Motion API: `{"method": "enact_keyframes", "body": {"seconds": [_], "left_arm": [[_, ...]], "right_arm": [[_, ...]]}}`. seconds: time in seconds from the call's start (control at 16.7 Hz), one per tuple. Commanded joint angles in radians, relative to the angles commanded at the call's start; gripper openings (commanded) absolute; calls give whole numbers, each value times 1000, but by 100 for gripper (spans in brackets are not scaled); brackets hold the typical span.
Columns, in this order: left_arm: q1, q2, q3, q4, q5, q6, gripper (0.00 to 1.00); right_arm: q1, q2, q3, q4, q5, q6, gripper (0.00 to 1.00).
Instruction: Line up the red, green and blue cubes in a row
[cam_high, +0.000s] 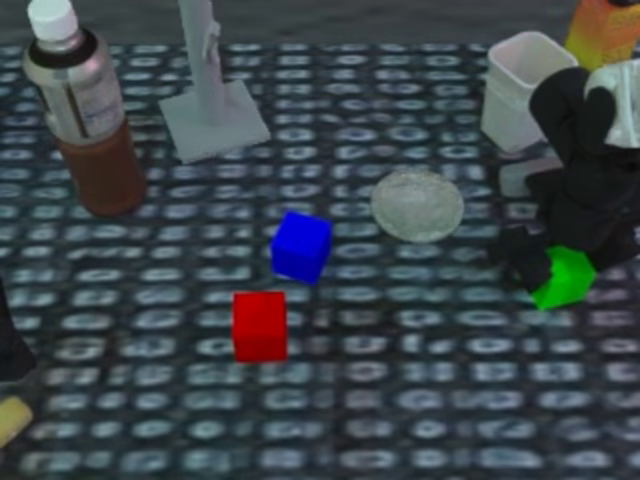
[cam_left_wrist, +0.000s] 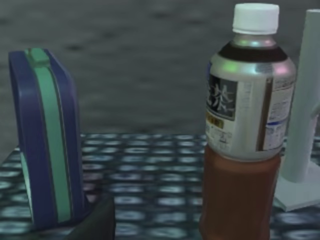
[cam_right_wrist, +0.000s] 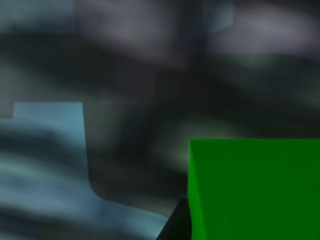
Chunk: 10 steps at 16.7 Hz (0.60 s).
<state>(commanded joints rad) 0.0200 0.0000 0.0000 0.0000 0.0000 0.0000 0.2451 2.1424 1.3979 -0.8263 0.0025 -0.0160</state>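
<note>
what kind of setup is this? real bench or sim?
Looks like a rendered simulation of a cluttered tabletop: a patterned table holding flat-coloured cubes such as the blue cube, a tea bottle and a white cup. The right gripper is at the green cube.

The table (cam_high: 400, 400) has a dark top patterned with pale ovals. On it stand a brown bottle (cam_high: 85, 120) at the far left, a white stand (cam_high: 212, 110) beside it, a white cup (cam_high: 525, 88) at the far right and a clear round disc (cam_high: 417, 205) near the middle. The blue cube (cam_high: 301, 246) and red cube (cam_high: 260, 325) sit close together at the centre, the green cube (cam_high: 565, 277) well apart at the right.
</note>
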Motion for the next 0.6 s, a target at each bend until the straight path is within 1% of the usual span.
{"method": "enact_keyframes", "body": {"seconds": [0.36,0.6], "left_arm": [[0,0,0,0,0,0,100],[0,0,0,0,0,0,100]], "right_arm": [[-2,-4,4,-5,1,1,0],[3,-43,70,-113,0,0,0]]}}
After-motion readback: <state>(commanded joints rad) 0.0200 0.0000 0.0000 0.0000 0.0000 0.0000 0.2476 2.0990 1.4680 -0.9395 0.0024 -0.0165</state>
